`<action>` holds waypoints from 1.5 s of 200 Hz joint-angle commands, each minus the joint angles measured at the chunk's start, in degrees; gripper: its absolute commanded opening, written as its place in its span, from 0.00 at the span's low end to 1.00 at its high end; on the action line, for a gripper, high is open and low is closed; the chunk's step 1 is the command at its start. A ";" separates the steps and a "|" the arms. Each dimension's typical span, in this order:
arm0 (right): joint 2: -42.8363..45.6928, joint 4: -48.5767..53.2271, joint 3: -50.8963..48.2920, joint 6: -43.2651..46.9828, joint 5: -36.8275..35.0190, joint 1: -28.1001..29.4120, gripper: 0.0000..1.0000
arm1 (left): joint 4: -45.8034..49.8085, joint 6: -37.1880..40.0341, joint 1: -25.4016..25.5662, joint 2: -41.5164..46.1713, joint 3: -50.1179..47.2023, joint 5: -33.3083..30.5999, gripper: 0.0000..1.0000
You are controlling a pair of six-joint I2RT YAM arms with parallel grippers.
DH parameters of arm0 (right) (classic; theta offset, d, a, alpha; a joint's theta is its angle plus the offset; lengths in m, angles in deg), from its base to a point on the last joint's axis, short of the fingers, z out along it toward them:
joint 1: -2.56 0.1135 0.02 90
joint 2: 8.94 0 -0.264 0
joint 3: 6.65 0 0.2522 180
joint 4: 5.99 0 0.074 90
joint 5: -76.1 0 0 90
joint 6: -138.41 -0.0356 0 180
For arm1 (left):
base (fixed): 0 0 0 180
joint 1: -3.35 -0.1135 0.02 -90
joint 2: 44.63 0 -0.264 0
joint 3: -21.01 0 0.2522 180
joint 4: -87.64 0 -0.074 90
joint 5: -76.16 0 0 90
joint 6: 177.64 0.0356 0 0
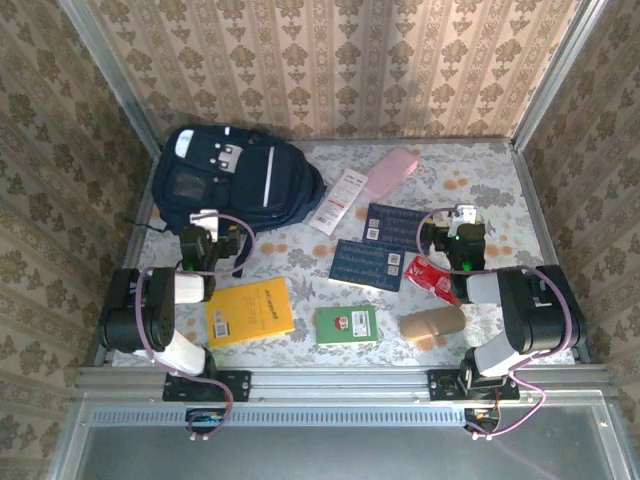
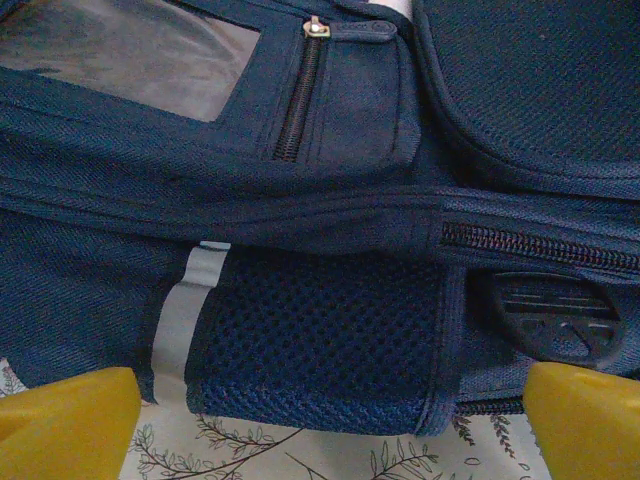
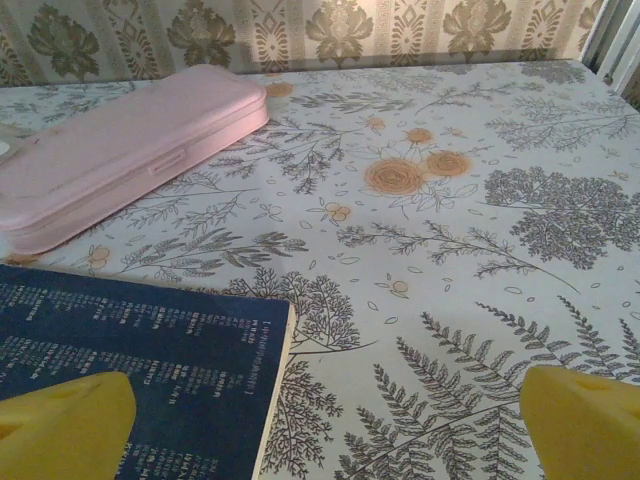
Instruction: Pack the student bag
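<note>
From above, the large navy, white-striped fabric student bag (image 1: 235, 180) lies on the flowered desk (image 1: 490, 175), a pink plastic pencil case (image 1: 390, 172) to its right.

Left wrist: your yellow left fingers (image 2: 70, 420) stand wide just beside its mesh side pocket (image 2: 320, 350). The zip (image 2: 530, 248) looks shut, so mesh may snag.

Right wrist: your right fingers (image 3: 60, 425) gape empty over a navy printed booklet (image 3: 130, 370); thin paper could slip.

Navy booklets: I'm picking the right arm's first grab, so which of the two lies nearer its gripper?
The navy booklet next to the pink pencil case: it lies beside the right gripper; the other booklet sits closer to the green book.
</note>
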 commanded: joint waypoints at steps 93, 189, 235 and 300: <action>-0.28 1.32 1.64 0.90 7.08 -1.54 1.00 | -2.41 1.01 0.18 0.66 0.02 -0.69 1.00; -0.29 1.32 1.56 0.94 7.09 -1.54 1.00 | -1.20 0.40 -1.58 0.72 0.55 2.92 1.00; -0.26 1.32 1.58 0.85 7.09 -1.54 1.00 | -1.19 0.40 -1.57 0.66 0.55 2.91 1.00; 11.03 16.77 5.61 3.69 1.53 2.44 1.00 | 8.22 -0.37 -0.71 11.53 1.43 -2.12 1.00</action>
